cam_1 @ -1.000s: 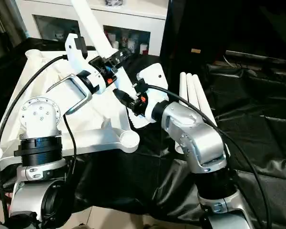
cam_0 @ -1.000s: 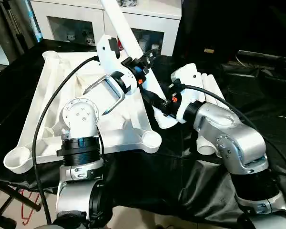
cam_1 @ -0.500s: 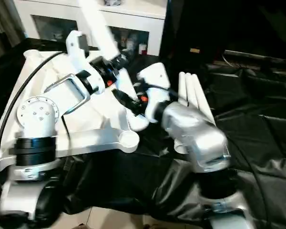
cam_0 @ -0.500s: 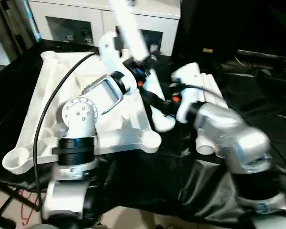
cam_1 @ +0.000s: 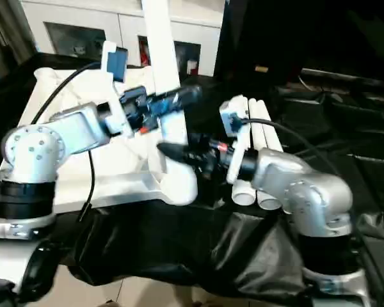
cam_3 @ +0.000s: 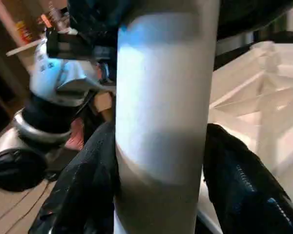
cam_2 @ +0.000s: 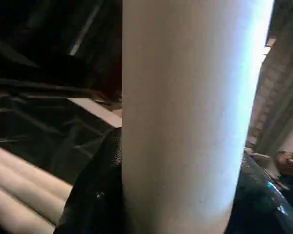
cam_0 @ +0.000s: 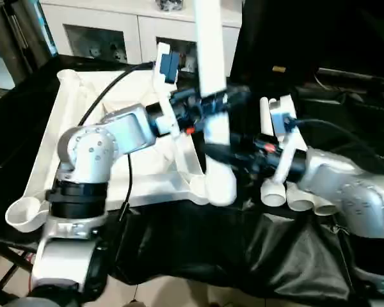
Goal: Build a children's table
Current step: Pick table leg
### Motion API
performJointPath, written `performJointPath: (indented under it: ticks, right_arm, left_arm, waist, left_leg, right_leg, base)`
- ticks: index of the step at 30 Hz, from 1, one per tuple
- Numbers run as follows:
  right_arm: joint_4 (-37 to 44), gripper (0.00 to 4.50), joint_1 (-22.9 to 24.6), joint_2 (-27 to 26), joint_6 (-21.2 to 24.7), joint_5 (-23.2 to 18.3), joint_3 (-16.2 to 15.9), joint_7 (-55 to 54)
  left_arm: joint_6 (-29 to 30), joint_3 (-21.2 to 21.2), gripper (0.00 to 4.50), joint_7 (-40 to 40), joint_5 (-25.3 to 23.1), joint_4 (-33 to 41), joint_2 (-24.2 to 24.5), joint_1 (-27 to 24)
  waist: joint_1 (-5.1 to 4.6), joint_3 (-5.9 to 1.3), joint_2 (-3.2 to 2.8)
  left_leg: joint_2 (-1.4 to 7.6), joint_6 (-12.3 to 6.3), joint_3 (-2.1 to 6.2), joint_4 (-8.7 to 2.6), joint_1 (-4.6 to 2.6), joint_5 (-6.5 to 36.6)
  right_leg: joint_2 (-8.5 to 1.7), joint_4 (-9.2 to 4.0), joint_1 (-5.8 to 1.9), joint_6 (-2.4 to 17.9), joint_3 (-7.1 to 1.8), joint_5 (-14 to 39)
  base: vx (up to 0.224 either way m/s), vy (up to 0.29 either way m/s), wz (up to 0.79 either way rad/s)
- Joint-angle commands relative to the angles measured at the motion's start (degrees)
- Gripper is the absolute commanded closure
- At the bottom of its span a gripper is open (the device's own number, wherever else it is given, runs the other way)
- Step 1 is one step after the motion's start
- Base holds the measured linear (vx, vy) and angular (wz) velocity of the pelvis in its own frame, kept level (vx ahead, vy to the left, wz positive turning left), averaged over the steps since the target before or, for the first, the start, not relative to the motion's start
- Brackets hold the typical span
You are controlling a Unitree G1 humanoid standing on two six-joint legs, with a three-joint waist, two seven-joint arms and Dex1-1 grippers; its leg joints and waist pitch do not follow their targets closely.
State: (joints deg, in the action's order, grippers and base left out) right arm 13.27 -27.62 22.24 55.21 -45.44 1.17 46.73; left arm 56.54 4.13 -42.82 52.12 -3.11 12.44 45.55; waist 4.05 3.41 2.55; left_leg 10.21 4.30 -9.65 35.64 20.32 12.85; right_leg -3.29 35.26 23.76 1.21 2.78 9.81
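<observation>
Leg [cam_0: 212, 96] upright, top cut off

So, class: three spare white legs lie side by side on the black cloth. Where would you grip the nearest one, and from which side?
Grip the outermost of the spare legs around its round shaft, a little behind the open end facing the robot. Come from above: it lies flat on the black cloth beside its neighbours, so only its top and outer side are free.
</observation>
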Motion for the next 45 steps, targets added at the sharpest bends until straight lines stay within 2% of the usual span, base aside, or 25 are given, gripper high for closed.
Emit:
performJointPath:
  ticks: [1,2,3,5,10,17,18,19,21,23,26,31,33,34,36,37,39,45]
  right_arm:
    - [0.55,1.92,0.61,1.75,2.05,0.28,-1.68,0.39]
    - [0.83,1.92,0.84,1.99,2.10,0.37,-2.07,0.56]
    - [0.96,2.19,1.00,2.18,2.06,0.56,-2.41,0.56]
    - [1.14,2.26,1.70,2.86,1.71,1.80,-3.98,0.02]
    - [0.89,2.56,1.74,2.42,1.41,2.17,-3.89,-0.80]
    - [-1.26,2.57,0.66,0.22,-0.38,4.09,-3.50,-5.31]
    - [-1.31,2.57,0.62,0.12,-0.38,4.12,-3.46,-5.52]
    - [-1.30,2.57,0.42,-0.81,-0.49,4.09,-3.09,-6.80]
    - [-1.07,2.57,0.25,-1.86,-1.10,4.16,-2.71,-7.94]
    - [-0.77,2.57,0.15,-3.35,-2.42,4.53,-2.35,-9.42]
    - [-0.71,2.57,-0.05,-5.71,-5.87,8.41,-3.26,-13.75]
    - [-2.07,2.58,-0.42,-8.11,-9.71,13.03,-4.65,-18.77]
    - [-2.49,2.58,-0.62,-9.07,-10.63,14.18,-5.03,-20.41]
    - [-2.93,2.58,-1.00,-10.05,-11.11,14.91,-5.15,-21.68]
    - [-3.49,2.58,-1.36,-11.10,-11.77,15.89,-5.34,-22.68]
    - [-3.54,2.58,-1.39,-11.17,-11.81,15.96,-5.36,-22.73]
    - [-4.13,2.58,-1.70,-11.77,-12.47,16.83,-5.64,-23.25]
    - [-4.98,2.58,-2.34,-12.51,-13.67,18.17,-5.94,-23.85]
  left_arm:
    - [0.08,-0.84,2.60,-2.58,2.00,1.70,-0.43,1.88]
    - [0.00,-0.71,2.60,-2.53,2.09,1.51,-0.63,2.01]
    - [-0.03,-0.66,2.60,-2.59,2.13,1.37,-0.70,2.12]
    - [-0.18,-0.47,2.60,-3.41,2.30,0.74,-0.95,2.62]
    - [-0.16,-0.29,2.61,-4.35,2.37,0.42,-0.94,2.83]
    - [-0.61,-0.39,2.61,-5.04,1.39,0.41,-0.67,2.35]
    - [-0.60,-0.41,2.26,-5.05,1.34,0.41,-0.65,2.31]
    - [-1.04,-0.46,2.26,-3.75,0.31,0.20,-0.75,2.16]
    - [-1.86,-0.56,1.91,-1.82,-1.21,-0.02,-0.94,2.04]
    - [-4.47,-0.96,1.81,1.76,-4.54,-0.15,-1.60,1.82]
    - [-5.54,-0.94,1.56,12.76,-10.07,-1.11,-3.64,2.01]
    - [-6.80,0.27,1.19,22.53,-14.06,-1.19,-6.45,1.61]
    - [-7.62,0.98,1.19,25.87,-15.58,-0.86,-7.65,1.30]
    - [-8.57,2.68,1.19,29.21,-16.06,-1.41,-9.23,1.38]
    - [-9.37,5.40,1.19,32.65,-14.79,-2.32,-11.46,1.61]
    - [-9.44,5.64,1.45,32.86,-14.61,-2.39,-11.65,1.64]
    - [-10.03,7.37,1.58,35.06,-13.83,-2.76,-12.79,1.66]
    - [-9.63,7.78,2.08,35.66,-13.85,-1.53,-13.53,1.39]
  waist:
    - [0.31,-3.87,-0.64]
    - [0.38,-3.86,-0.69]
    - [0.49,-3.92,-0.61]
    - [0.71,-3.94,-0.62]
    - [0.91,-3.87,-0.71]
    - [0.94,-3.92,-0.68]
    - [0.91,-3.93,-0.67]
    - [0.92,-3.92,-0.73]
    - [0.87,-3.95,-0.75]
    - [0.78,-3.88,-0.83]
    - [0.84,-3.98,-0.90]
    - [0.62,-3.94,-0.69]
    - [0.60,-4.00,-0.65]
    - [0.52,-3.97,-0.63]
    - [0.32,-3.98,-0.59]
    - [0.24,-3.96,-0.48]
    - [0.18,-3.97,-0.59]
    - [0.07,-3.96,-0.67]
  left_leg:
    - [2.12,-0.21,0.60,-4.28,0.06,2.63]
    - [2.16,-0.22,0.58,-4.25,0.09,2.42]
    - [2.12,-0.20,0.53,-4.20,0.08,2.47]
    - [2.13,-0.04,0.58,-4.20,0.14,2.08]
    - [2.18,0.25,0.56,-4.28,0.00,3.18]
    - [2.13,0.69,0.60,-4.33,0.06,2.82]
    - [2.12,0.67,0.60,-4.34,0.08,2.72]
    - [2.18,0.74,0.63,-4.37,0.05,2.66]
    - [2.20,0.98,0.62,-4.37,0.03,2.56]
    - [2.27,1.36,0.68,-4.46,0.12,2.79]
    - [2.23,1.83,0.58,-4.35,-0.13,3.37]
    - [2.12,1.68,0.65,-4.38,0.26,2.70]
    - [2.01,1.51,0.66,-4.36,0.30,2.80]
    - [2.04,1.43,0.68,-4.38,0.29,2.88]
    - [1.98,1.18,0.67,-4.29,0.49,2.85]
    - [1.93,1.01,0.71,-4.28,0.50,2.98]
    - [1.97,0.63,0.72,-4.30,0.41,2.87]
    - [1.96,0.26,0.71,-4.31,0.39,2.69]
  right_leg:
    - [-3.95,-3.85,-4.05,10.42,-2.58,11.45]
    - [-4.01,-3.79,-3.99,10.69,-2.61,10.60]
    - [-4.06,-3.83,-4.02,10.79,-2.62,10.61]
    - [-4.07,-3.75,-4.13,10.71,-2.63,10.31]
    - [-4.08,-3.93,-3.94,10.31,-2.62,12.12]
    - [-4.07,-3.84,-3.95,9.97,-2.62,11.54]
    - [-4.04,-3.78,-3.96,10.01,-2.61,11.29]
    - [-4.06,-3.78,-3.91,10.06,-2.61,11.00]
    - [-4.08,-3.78,-3.89,10.12,-2.61,10.62]
    - [-4.08,-3.76,-3.94,9.89,-2.63,10.61]
    - [-4.13,-3.77,-3.88,9.74,-2.76,10.49]
    - [-3.93,-3.70,-4.05,9.39,-2.72,9.16]
    - [-3.94,-3.80,-4.17,8.91,-2.68,9.83]
    - [-3.91,-3.87,-4.08,8.69,-2.62,10.11]
    - [-3.94,-3.86,-4.18,8.99,-2.64,9.61]
    - [-3.93,-3.95,-4.19,8.97,-2.58,9.85]
    - [-3.78,-3.92,-4.03,8.66,-2.59,9.46]
    - [-3.83,-3.91,-3.92,8.70,-2.57,9.02]
  base:
    - [0.000,0.000,0.00]
    - [0.000,0.000,0.00]
    - [0.000,0.000,0.00]
    - [0.000,0.000,0.00]
    - [0.000,0.000,0.00]
    - [0.000,0.000,0.00]
    - [0.000,0.000,0.00]
    - [0.000,0.000,0.00]
    - [0.000,0.000,0.00]
    - [0.000,0.000,0.00]
    - [0.000,0.000,0.00]
    - [0.000,0.000,0.00]
    - [0.000,0.000,0.00]
    - [0.000,0.000,0.00]
    - [0.000,0.000,0.00]
    - [0.000,0.000,0.00]
    - [0.000,0.000,0.00]
    - [0.000,0.000,0.00]
